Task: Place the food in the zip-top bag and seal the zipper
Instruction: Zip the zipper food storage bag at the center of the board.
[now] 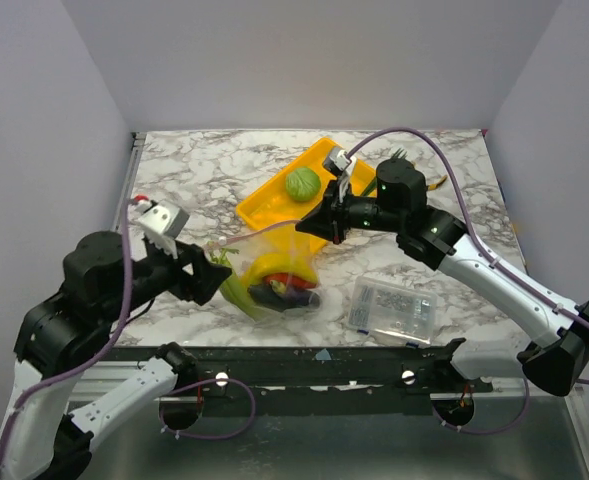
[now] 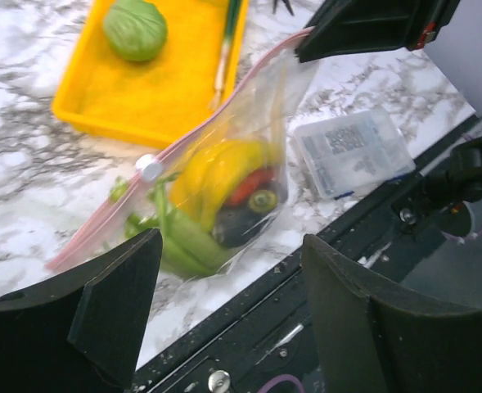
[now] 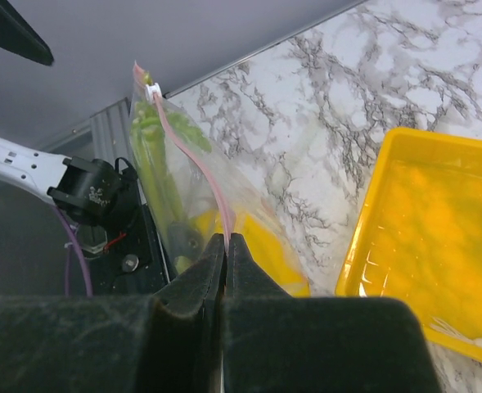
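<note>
On the left, the left pincer stands open with its jaws spread wide and nothing between them, just beside the low left corner of the zip-top bag. From overhead the bag reads as a crumpled clear pouch on the marble table, between the two arms.

The left wrist view shows what's inside: yellow bananas, a long red pepper, something dark under them that I can't make out, and green celery stalks at the low end. It also shows the pink zipper running up on a slant, with a white slider partway along.

Behind the bag sits a yellow tray with a green leafy ball in it.

The right pincer holds the bag's high corner. Its own wrist view shows the grip: the jaws are pressed tight on the pink strip.

Near the front edge, right of the bag, lies a clear box of small parts.
</note>
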Tool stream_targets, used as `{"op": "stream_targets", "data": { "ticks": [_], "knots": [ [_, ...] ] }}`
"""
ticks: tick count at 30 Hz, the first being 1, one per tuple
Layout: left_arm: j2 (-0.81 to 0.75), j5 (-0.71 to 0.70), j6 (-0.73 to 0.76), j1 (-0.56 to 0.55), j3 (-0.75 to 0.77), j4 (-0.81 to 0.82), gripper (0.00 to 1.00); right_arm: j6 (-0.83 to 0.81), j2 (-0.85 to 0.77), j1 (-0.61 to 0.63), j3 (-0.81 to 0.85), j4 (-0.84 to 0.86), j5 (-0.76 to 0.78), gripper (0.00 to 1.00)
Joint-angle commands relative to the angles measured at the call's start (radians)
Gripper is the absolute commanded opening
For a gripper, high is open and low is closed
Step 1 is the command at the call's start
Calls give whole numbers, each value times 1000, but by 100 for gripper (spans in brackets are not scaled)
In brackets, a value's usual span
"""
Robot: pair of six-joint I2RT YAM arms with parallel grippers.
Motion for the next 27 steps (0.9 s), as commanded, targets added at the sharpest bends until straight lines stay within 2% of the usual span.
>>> {"op": "stream_targets", "data": {
  "ticks": [1, 5, 8, 12, 23, 27],
  "knots": [
    [-112, -235, -47, 9, -69, -56, 67, -27, -46, 8, -32, 38, 0, 0],
    [-86, -308, -41, 9, -82, -20, 60, -29, -42, 7, -27, 32, -11, 0],
    [-44, -306, -19, 12, -88, 0, 58, -32, -38, 7, -14, 20, -19, 0],
    [-7, -266, 26, 19, -95, 19, 50, -33, -38, 7, -11, 18, -19, 0],
    [43, -237, 132, 45, -122, 82, 53, -34, -33, 8, -4, 14, -33, 0],
    [57, -179, 135, 52, -122, 81, 50, -31, -33, 7, 0, 9, -32, 0]
  ]
}}
